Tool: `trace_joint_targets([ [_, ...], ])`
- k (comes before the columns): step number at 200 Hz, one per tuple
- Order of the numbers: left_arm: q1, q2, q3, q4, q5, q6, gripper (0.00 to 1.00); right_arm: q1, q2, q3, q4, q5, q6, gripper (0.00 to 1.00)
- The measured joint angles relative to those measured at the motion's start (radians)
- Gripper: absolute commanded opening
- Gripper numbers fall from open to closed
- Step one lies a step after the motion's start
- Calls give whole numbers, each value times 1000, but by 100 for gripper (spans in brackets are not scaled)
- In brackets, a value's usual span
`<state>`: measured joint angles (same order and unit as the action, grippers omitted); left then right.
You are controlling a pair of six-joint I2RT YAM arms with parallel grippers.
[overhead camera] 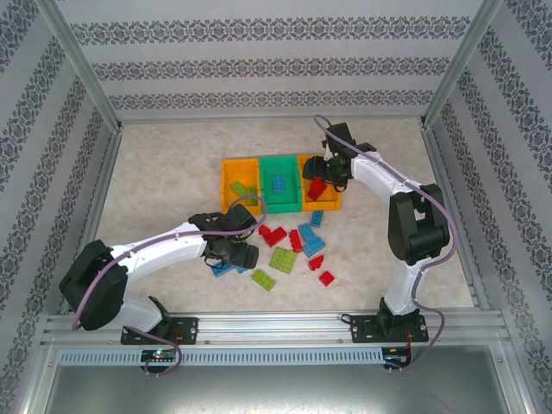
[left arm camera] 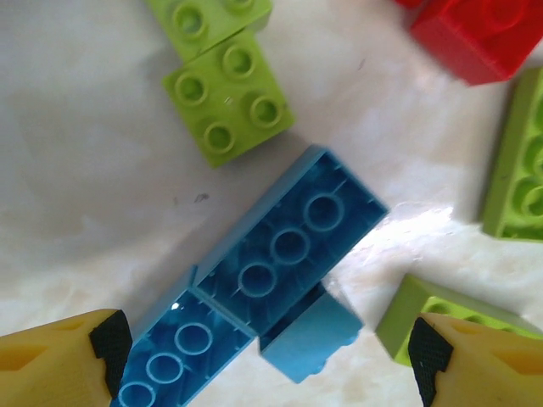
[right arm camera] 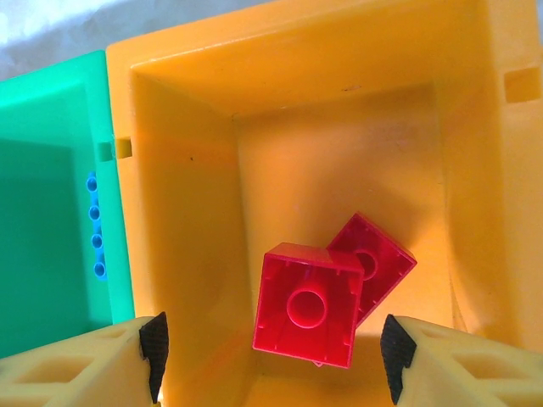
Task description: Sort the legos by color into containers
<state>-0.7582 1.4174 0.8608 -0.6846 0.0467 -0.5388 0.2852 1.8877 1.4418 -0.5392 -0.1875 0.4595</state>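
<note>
Hovering over the right-hand orange bin (right arm camera: 191, 212), right gripper (right arm camera: 273, 349) spread wide; two red bricks (right arm camera: 307, 307) lie inside, upper one possibly tilted. Left gripper (left arm camera: 267, 349) spread above overturned blue bricks (left arm camera: 288, 246) on the table (left arm camera: 85, 170).

Bright, even overhead light keeps shadows soft and short on the pale table (overhead camera: 155, 181), a white glare patch burns out the tabletop beside the blue brick (left arm camera: 288, 246) in the left wrist view, and the orange bin (right arm camera: 339, 76) glows oversaturated, its left wall shaded.
</note>
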Motion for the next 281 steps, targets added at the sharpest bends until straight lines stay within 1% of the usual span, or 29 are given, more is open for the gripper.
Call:
trace_joint_targets([
  [49, -2, -64, -37, 0, 5, -9, 85, 0, 0, -5, 2, -5, -4, 71],
  [82, -2, -68, -41, -18, -9, -2, 85, 0, 0, -9, 8, -5, -4, 71],
  [118, -2, -75, -86, -48, -33, 0, 83, 0, 0, -11, 9, -5, -4, 72],
  [146, -2, -138, -125, -65, -33, 9, 80, 0, -2, -19, 10, -5, -11, 73],
  [177, -2, -183, -127, -67, -60, 9, 78, 0, -3, -26, 10, -9, -15, 74],
  [208, -2, -169, -130, -68, -78, 9, 78, 0, -4, -26, 10, -13, -15, 75],
  [252, -2, -81, -129, -69, -81, 12, 78, 0, -4, -26, 10, -13, -15, 75],
  [281, -2, -56, -124, -69, -90, 24, 78, 0, -4, -26, 10, -13, -15, 76],
])
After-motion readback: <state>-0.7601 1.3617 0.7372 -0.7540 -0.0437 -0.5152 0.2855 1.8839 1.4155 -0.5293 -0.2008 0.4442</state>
